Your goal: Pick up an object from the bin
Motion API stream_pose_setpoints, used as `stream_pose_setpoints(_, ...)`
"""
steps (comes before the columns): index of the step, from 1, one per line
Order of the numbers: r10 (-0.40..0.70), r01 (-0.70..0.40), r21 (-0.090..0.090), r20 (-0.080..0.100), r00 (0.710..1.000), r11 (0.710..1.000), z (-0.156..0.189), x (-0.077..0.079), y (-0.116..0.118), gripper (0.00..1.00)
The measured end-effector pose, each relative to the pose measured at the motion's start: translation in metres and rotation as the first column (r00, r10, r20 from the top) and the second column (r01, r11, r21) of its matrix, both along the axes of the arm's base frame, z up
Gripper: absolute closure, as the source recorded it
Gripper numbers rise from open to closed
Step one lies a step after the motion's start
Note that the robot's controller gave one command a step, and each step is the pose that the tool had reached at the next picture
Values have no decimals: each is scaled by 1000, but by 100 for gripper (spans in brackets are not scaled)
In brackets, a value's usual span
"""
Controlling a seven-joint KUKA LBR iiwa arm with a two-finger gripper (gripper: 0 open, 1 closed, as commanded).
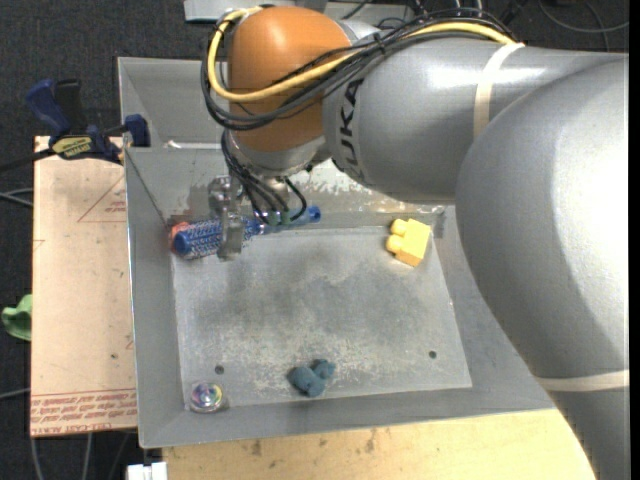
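My gripper (232, 234) hangs below the orange wrist cover at the bin's back left, right against a blue bristly brush (203, 238). The brush lies along the back wall, with a reddish end at its left and a thin blue handle running off to the right. Part of the gripper crosses in front of the brush's middle and hides it there.
A yellow block (409, 241) sits at the back right of the floor. A blue-grey lump (311, 378) lies near the front edge, and a small shiny ball (206, 398) rests in the front left corner. The large arm covers the bin's right side.
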State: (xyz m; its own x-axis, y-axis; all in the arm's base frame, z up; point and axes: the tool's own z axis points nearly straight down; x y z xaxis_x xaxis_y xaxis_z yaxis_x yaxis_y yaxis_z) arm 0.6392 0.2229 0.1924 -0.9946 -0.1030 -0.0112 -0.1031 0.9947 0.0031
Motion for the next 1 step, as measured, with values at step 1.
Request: stream_pose_setpoints(1,192,-192,-2,0,981,981,117,7,5,100)
